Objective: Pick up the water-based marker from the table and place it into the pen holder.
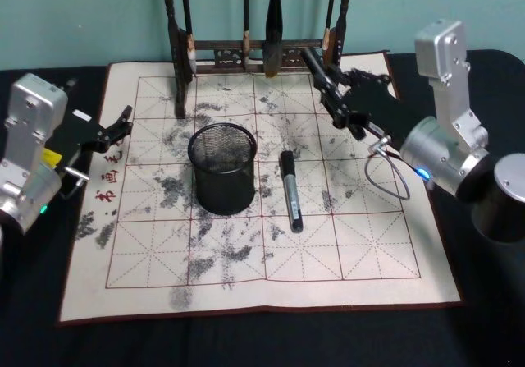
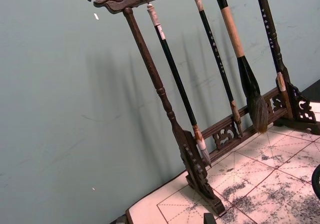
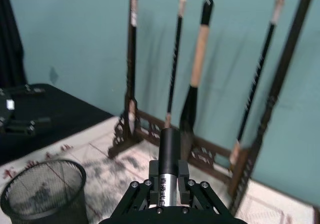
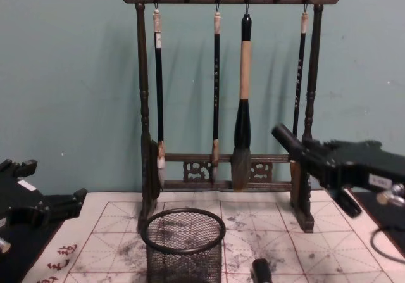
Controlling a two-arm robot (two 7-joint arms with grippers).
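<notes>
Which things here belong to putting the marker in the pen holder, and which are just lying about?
Job: marker in the right gripper; second marker on the mat; pen holder; table.
Lying about: brush rack with hanging brushes; left gripper parked at the mat's left edge.

Head cam: high, looking down on worktop [image 1: 246,342], pen holder [image 1: 223,178] centre. Chest cam: low at near edge, facing fwd to far brush rack [image 4: 142,106]. L wrist cam: rack close-up. R wrist cam: looks along held marker [image 3: 169,149] at rack, holder.
</notes>
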